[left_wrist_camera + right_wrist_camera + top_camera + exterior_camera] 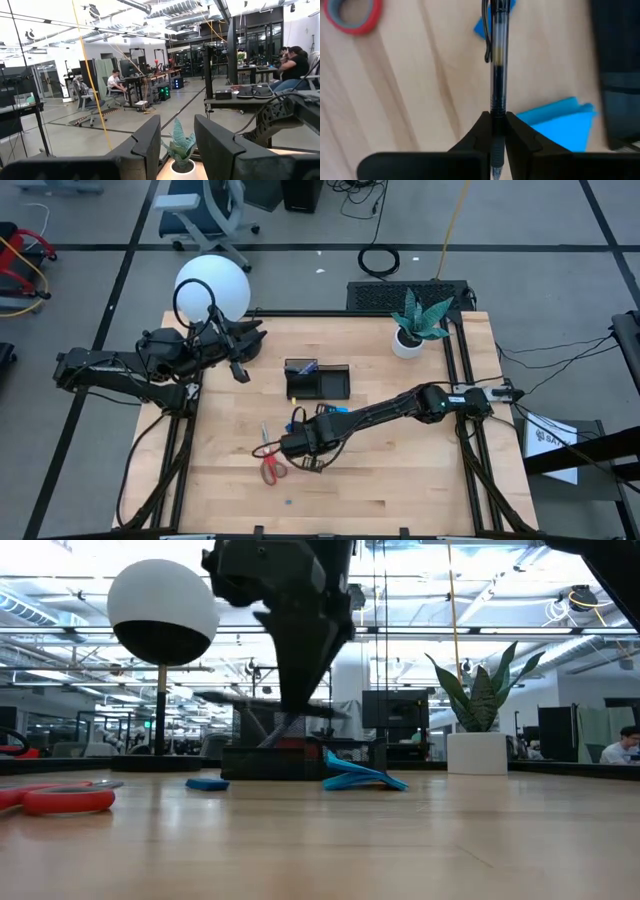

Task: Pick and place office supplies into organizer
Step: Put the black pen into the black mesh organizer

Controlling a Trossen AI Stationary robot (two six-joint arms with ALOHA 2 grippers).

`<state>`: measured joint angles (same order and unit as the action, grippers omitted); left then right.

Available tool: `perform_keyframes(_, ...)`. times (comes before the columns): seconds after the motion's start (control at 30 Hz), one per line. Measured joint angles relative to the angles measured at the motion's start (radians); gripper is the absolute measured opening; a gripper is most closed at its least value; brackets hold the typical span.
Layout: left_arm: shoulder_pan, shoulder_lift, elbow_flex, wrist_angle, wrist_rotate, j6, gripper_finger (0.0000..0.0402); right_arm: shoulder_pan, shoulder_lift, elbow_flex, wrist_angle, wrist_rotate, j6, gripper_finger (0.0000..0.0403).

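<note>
Though the wooden table point(400, 480) lies broad around it, the work is crowded into a small patch near its middle; the right arm reaches across from the right edge, and the right gripper point(492, 125) is pinched shut on a clear-barrelled pen point(498, 60) with a dark clip, held by one end so that most of the barrel juts out ahead of the fingers. The left gripper point(177, 137) waits above the table's far left corner, its fingers partly apart and holding nothing.

The organizer point(318, 380) stands just beyond the right gripper, toward the far edge, with something blue already in its taller end. With the grip so close to one end, the pen could well pivot or slip as it is carried, and its long free end may catch the organizer's wall and miss the slot.

The round white lamp point(212, 288) and the potted plant point(418, 320) sit at the far corners, well clear. The red-handled scissors point(271, 463) lie beside the gripper; the blue note pad point(560, 120) lies beneath it, just before the organizer; a tiny blue eraser point(290, 502) lies apart toward the near edge.
</note>
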<state>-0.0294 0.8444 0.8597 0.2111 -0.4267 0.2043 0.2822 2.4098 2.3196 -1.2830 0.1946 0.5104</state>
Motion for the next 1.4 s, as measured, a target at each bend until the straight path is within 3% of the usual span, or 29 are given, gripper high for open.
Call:
perform_keyframes(0.4,0.0,0.0,0.0,0.0,0.0,-0.002,0.0127,0.022,-0.03,-0.008,0.073,0.343,-0.028,0.0021)
perform_keyframes(0.63,0.0,0.0,0.0,0.0,0.0,-0.001,0.0127,0.005,-0.054,-0.116,0.217,0.397,-0.121,0.0019)
perform_keyframes(0.77,0.0,0.0,0.0,0.0,0.0,-0.005,0.0127,-0.005,-0.126,-0.259,0.354,0.437,-0.16,0.0019)
perform_keyframes(0.9,0.0,0.0,0.0,0.001,0.006,-0.005,0.0127,-0.015,-0.288,-0.521,0.616,0.436,-0.203,0.0019)
perform_keyframes(1.03,0.0,0.0,0.0,-0.005,0.007,-0.1,0.0127,-0.027,-0.505,-0.86,1.045,0.412,-0.279,0.0019)
perform_keyframes(1.17,0.0,0.0,0.0,-0.028,0.056,-0.161,0.0127,-0.057,-0.695,-1.185,1.635,0.21,-0.371,0.0019)
perform_keyframes(1.23,0.0,0.0,0.0,-0.069,0.139,-0.146,0.0127,-0.082,-0.761,-1.312,1.859,0.124,-0.377,0.0019)
perform_keyframes(1.4,0.0,0.025,0.0,-0.122,0.3,-0.144,0.0127,-0.15,-0.852,-1.477,2.044,0.054,-0.376,0.0019)
